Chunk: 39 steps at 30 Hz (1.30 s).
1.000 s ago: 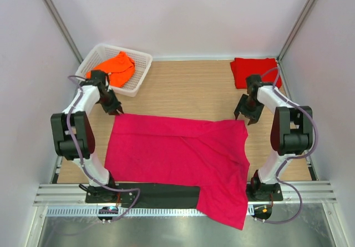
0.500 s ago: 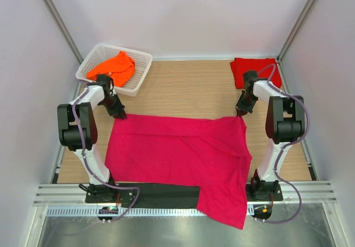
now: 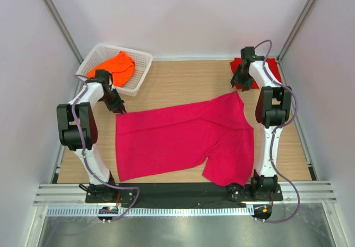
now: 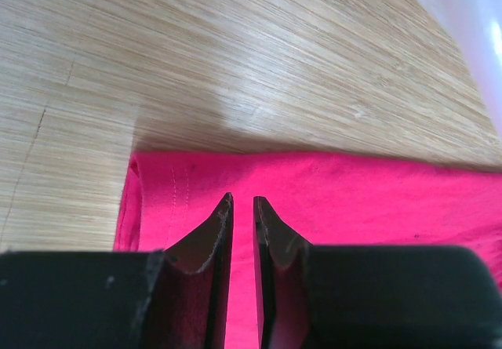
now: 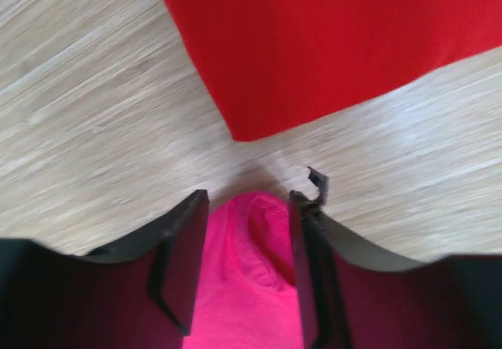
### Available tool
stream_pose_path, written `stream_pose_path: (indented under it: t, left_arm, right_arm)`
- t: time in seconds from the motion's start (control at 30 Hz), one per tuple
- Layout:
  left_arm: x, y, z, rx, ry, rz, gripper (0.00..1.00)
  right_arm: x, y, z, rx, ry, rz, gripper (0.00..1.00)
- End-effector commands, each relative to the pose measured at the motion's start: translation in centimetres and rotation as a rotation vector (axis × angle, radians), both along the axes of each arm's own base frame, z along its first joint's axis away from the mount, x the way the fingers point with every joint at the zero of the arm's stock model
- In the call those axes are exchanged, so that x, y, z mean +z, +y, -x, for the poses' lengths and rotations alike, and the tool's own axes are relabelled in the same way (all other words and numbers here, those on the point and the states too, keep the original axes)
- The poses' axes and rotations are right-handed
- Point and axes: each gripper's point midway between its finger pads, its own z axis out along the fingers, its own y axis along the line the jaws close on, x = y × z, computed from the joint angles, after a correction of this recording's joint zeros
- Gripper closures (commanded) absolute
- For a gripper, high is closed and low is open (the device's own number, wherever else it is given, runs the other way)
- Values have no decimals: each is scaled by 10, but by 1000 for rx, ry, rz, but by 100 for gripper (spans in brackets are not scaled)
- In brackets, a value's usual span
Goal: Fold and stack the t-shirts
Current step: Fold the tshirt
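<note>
A magenta-pink t-shirt (image 3: 183, 141) lies spread across the middle of the table. My left gripper (image 3: 116, 107) sits at its far left corner. In the left wrist view its jaws (image 4: 241, 200) are nearly together, just over the pink cloth (image 4: 353, 184) close to the hem. My right gripper (image 3: 238, 85) is at the shirt's far right corner, just short of the folded red t-shirt (image 3: 272, 69). Seen from the right wrist, the gripper (image 5: 251, 200) stands open astride a bunched fold of pink cloth (image 5: 251, 286), with the red shirt (image 5: 329, 43) right ahead. An orange t-shirt (image 3: 113, 66) lies in the basket.
The white lattice basket (image 3: 140, 72) stands at the back left, just behind my left gripper. White walls close in the table on three sides. Bare wood shows between the basket and the red shirt.
My right gripper shut on the shirt's far right corner, dragged it back toward the red shirt, then opened. The part hanging over the near edge slid up onto the table. The left gripper stayed put.
</note>
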Motion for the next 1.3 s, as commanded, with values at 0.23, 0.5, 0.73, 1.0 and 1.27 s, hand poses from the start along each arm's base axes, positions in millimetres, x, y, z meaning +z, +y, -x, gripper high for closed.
stream_pose_path:
  t: [0.23,0.5,0.73,1.0,1.27]
  left_arm:
    - [26,-4,21,5,-55,-10,83]
    - [27,-44,45,-72,-40,9,84]
    - [35,-68,75,-133,-49,-4,84]
    - [50,-69,104,-146,-73,-2,83]
    - [45,-65,96,-224,-50,-39,83]
  right_arm:
    - [96,-5,80,31,-8,158,29]
    - [58,46,161,159,15,-10,67]
    - [28,63,183,263,82,-25,56]
    - [-1,71,196,302,151,-21,41]
    - [-22,60,212,275,201,40,48]
